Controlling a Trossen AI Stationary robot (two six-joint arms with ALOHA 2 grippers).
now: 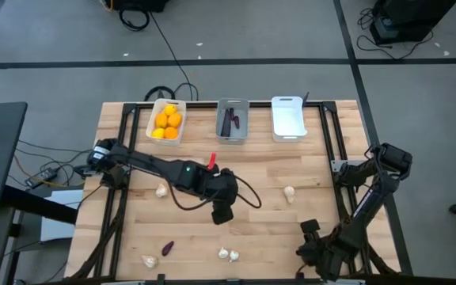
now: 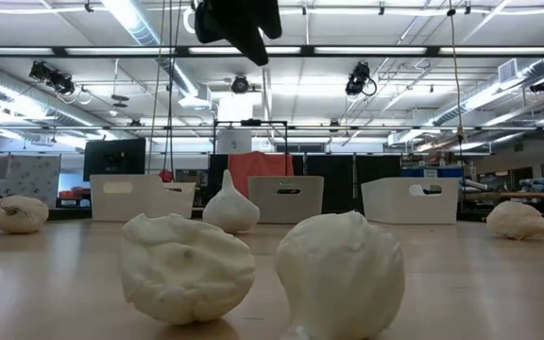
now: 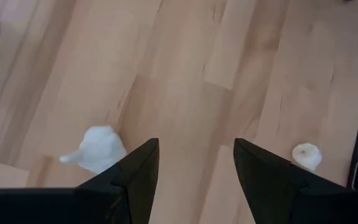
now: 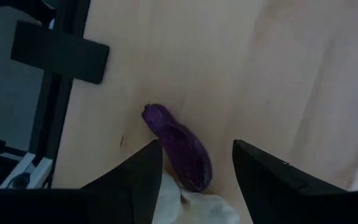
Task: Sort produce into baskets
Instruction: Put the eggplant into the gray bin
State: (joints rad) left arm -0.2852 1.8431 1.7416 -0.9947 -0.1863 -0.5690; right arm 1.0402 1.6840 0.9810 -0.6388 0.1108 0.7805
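Three baskets stand in a row at the far edge. The left white one (image 1: 167, 121) holds orange fruits, the grey one (image 1: 232, 119) holds dark purple pieces, and the right white one (image 1: 288, 117) shows nothing inside. Whitish bulbs (image 1: 161, 190) (image 1: 289, 192) (image 1: 228, 254) (image 1: 149, 260) and a purple piece (image 1: 167, 248) lie on the table. My left gripper (image 1: 222, 212) hangs open and empty above the table's middle (image 3: 196, 162); a bulb (image 3: 97, 149) lies beyond one finger. My right gripper (image 1: 309, 241) is open (image 4: 196, 162) near the front edge, with a purple piece (image 4: 179, 146) and a bulb (image 4: 194, 204) lying on the table between its fingers.
The low view shows two bulbs (image 2: 189, 264) (image 2: 340, 274) close up, and the baskets (image 2: 286, 198) far behind. Black frame rails (image 1: 121, 158) (image 1: 331, 150) run along the table's left and right sides. Bare wood lies between the baskets and the bulbs.
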